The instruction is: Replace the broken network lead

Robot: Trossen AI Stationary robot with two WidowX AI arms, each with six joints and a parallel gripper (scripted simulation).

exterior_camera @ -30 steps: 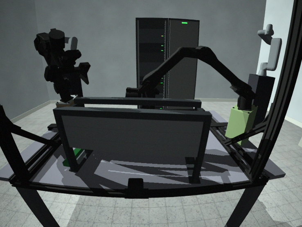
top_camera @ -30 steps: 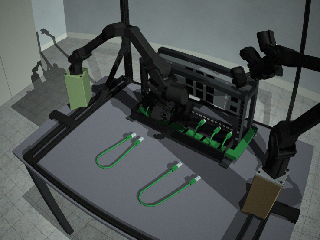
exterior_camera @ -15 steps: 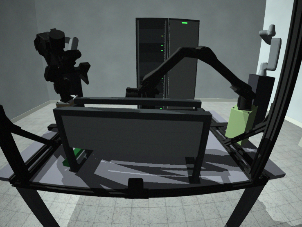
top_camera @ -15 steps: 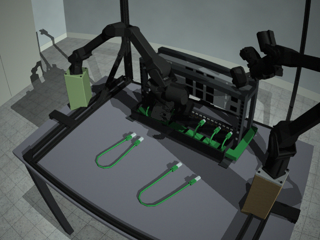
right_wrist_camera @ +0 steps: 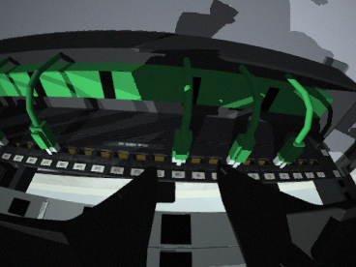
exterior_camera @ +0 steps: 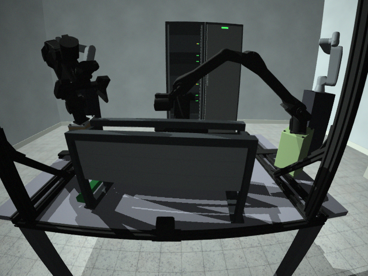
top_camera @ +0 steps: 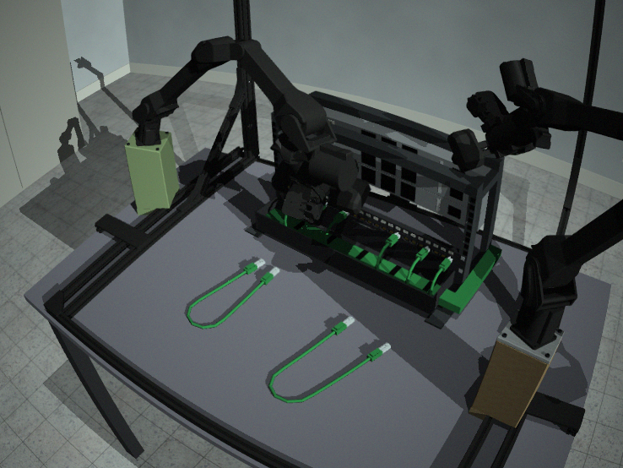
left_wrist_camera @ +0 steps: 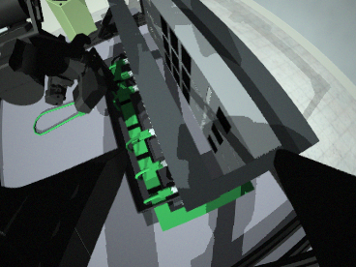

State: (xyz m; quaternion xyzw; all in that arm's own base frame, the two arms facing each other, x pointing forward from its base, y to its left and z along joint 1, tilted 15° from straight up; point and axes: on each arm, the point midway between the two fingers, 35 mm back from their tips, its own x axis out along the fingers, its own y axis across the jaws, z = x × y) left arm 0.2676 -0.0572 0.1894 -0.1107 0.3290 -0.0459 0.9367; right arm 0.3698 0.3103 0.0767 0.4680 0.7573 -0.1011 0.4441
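The right pincer (top_camera: 322, 201) (left_wrist_camera: 115, 83) (right_wrist_camera: 187, 172) is partly open with nothing in it, at the panel (top_camera: 372, 221) (right_wrist_camera: 111, 145) on the far side, just beside a green plug (right_wrist_camera: 182, 145). The left pincer (top_camera: 506, 143) (exterior_camera: 81, 85) (left_wrist_camera: 201, 156) is wide open and empty, high up at the right. Two spare leads lie bent on the surface (top_camera: 165, 362), nearer than the panel: one left (top_camera: 221, 285), one right (top_camera: 337, 378). I cannot tell which lead is broken
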